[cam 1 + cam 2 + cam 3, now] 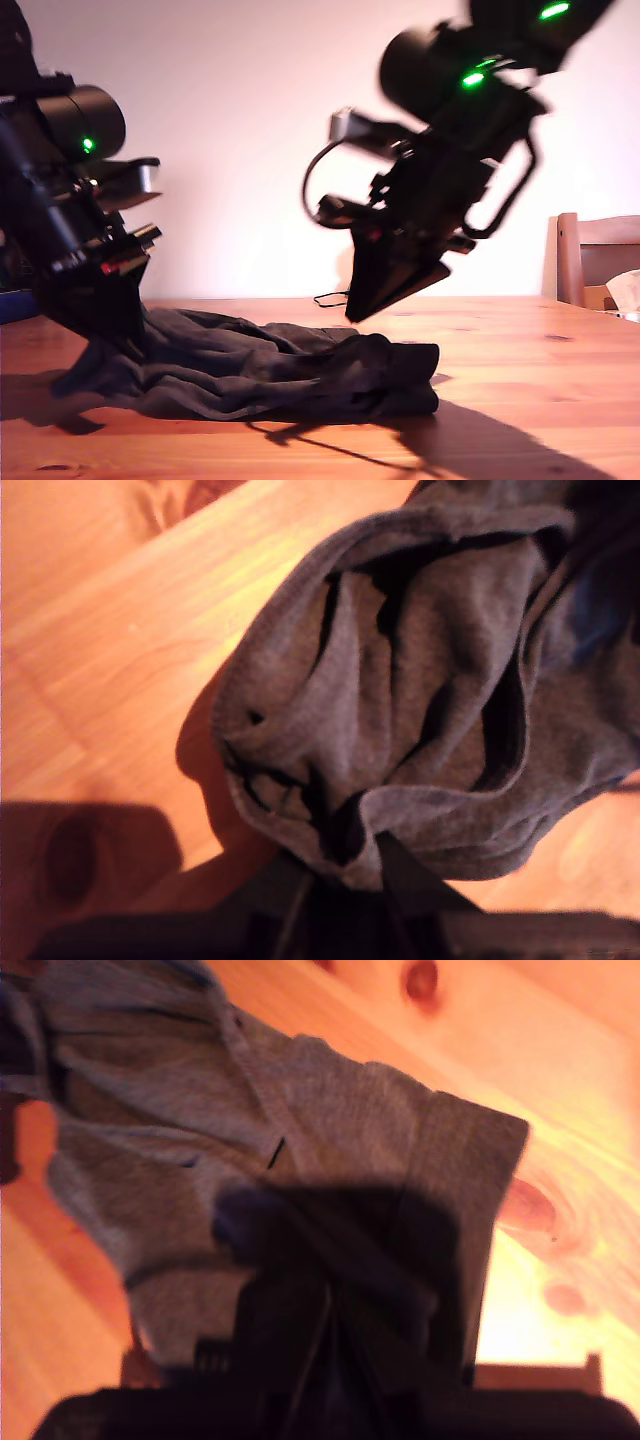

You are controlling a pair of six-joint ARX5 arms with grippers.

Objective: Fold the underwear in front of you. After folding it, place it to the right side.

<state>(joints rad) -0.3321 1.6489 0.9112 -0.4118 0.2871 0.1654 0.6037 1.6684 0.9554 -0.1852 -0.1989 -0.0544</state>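
On the table [520, 360], underwear [270, 375] seemingly pinched by my first gripper [345, 865].

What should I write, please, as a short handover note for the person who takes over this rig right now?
My first claw: shut on the soft charcoal-black cloth underwear, pinching a bunched edge at the exterior view's left.
My second claw: raised above the garment's other end, holding nothing; the blurred pictures do not show whether it is open or shut.
The underwear lies crumpled on the wooden table, near the middle of the exterior view.
Done: one edge gripped.
Left: finish a neat fold, then place the garment at the side.
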